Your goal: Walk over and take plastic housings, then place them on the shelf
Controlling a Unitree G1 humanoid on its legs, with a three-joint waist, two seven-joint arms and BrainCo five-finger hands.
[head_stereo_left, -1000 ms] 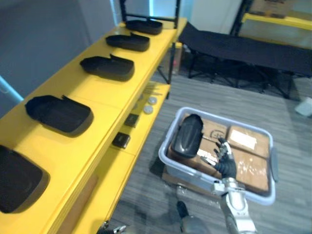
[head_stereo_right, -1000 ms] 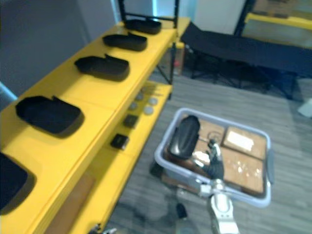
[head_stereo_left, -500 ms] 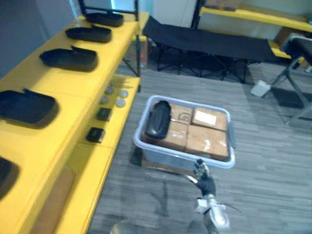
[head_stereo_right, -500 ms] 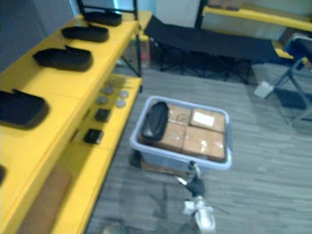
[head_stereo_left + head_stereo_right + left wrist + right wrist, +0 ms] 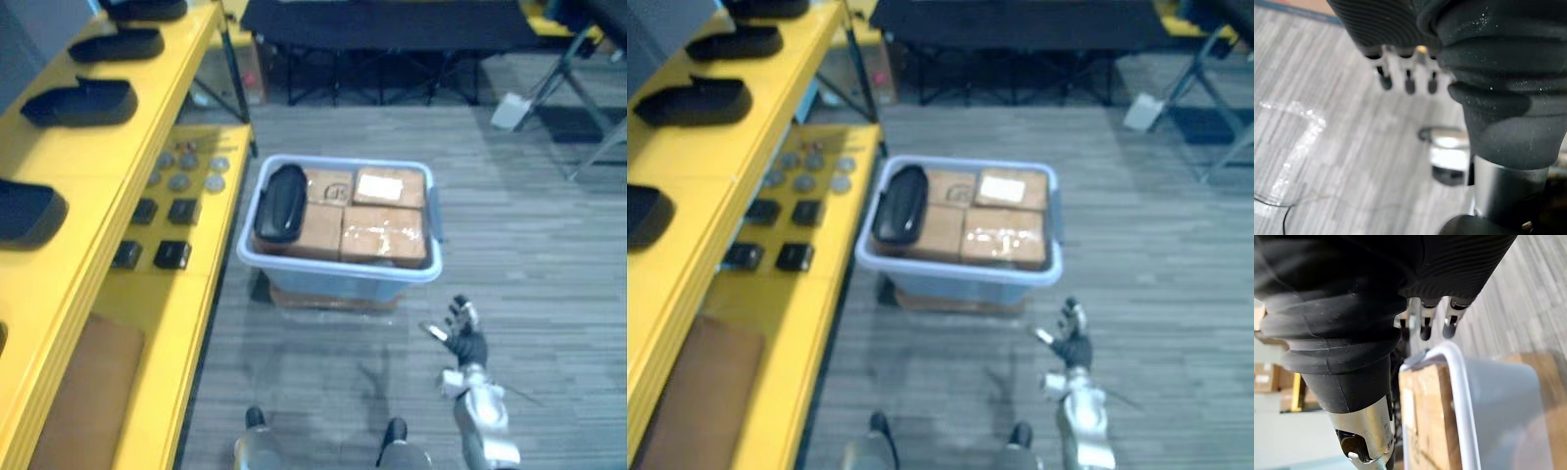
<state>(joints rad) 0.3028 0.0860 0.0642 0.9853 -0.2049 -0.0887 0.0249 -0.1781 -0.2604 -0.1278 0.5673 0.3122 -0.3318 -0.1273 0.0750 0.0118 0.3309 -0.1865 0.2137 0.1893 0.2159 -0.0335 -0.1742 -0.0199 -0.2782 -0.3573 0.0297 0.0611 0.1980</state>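
The right hand [image 5: 462, 331] hangs over the floor [image 5: 549, 255], fingers spread and loose, holding nothing, near the bin [image 5: 338, 271] but apart from it. The left hand [image 5: 1408, 83] is relaxed and empty. 1 black plastic housing [image 5: 280, 203] lies at the bin's left end on cardboard boxes [image 5: 384, 235]; more housings [image 5: 80, 102] sit on the yellow shelf [image 5: 88, 166].

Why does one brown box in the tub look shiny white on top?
Left eye view: light glares off the glossy near right box in the tub; right eye view: same glare; left wrist view: a floor strip glints too.
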